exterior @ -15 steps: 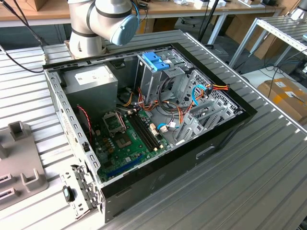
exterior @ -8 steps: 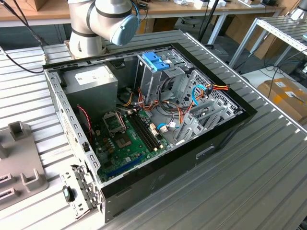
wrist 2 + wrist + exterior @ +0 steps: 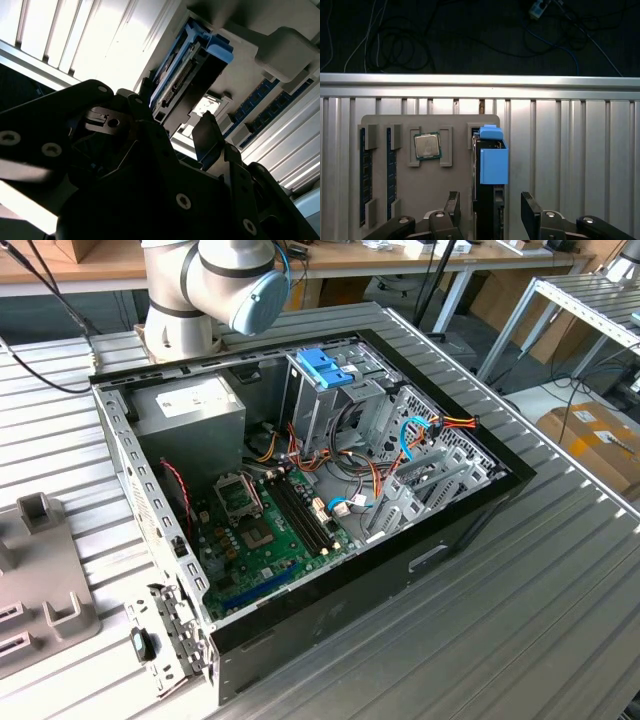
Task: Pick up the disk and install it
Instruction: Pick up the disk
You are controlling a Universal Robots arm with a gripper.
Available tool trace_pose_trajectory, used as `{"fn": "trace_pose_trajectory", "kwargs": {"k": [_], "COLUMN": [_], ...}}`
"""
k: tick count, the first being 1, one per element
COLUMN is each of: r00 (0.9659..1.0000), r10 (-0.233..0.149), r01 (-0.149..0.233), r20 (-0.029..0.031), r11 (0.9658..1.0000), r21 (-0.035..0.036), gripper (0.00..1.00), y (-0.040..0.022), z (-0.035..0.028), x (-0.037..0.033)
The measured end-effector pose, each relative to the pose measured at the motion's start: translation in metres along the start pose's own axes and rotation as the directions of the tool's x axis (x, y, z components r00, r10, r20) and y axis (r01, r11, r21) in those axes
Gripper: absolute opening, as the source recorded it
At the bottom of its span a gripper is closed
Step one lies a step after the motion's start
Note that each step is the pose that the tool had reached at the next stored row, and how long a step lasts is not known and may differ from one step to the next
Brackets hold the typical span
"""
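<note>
the disk [image 3: 489, 182] stands on its edge, blue-railed side up, in a slot of the grey fixture plate [image 3: 420, 200]. it sits just beside the plate's pocket that holds the processor chip [image 3: 427, 146]. two memory sticks [image 3: 365, 182] lie in grooves on the plate beyond that pocket, well apart from the disk. the slot most likely keeps the drive upright so that its two broad faces are offered to a grasp from above.

the gripper [image 3: 491, 206] hangs over the plate with its fingers [image 3: 452, 204] spread, one on each side of the disk. a gap shows on both sides, so they pinch nothing. the second wrist view shows the same straddle. by my reading the grasp is lined up but not made, and the disk rests in the plate's slot.

in the exterior view the open computer case [image 3: 330, 490] lies on the ribbed desk [image 3: 520, 620] near the plate, toward the exterior view's right of it. its side panel is off, which leaves the drive cage [image 3: 320, 410] reachable from above.
</note>
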State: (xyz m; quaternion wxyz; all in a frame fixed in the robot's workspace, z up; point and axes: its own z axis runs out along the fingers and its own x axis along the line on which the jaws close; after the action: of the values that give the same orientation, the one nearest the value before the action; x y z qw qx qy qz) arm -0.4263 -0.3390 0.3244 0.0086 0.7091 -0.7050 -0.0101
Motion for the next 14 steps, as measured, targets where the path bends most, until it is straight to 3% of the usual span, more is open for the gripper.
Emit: {"fn": "trace_pose_trajectory", "kwargs": {"k": [7,10,14], "r00": [1.0,1.0,1.0], "r10": [0.0,0.0,0.0], "r01": [0.0,0.0,0.0], "r20": [0.0002,0.0,0.0], "r11": [1.0,1.0,1.0], "r21": [0.002,0.0078,0.01], "gripper": [0.6,0.6,0.6], "y": [0.0001,0.0006,0.001], "z": [0.0014,0.0061,0.0114], "x": [0.0,0.0,0.0]}}
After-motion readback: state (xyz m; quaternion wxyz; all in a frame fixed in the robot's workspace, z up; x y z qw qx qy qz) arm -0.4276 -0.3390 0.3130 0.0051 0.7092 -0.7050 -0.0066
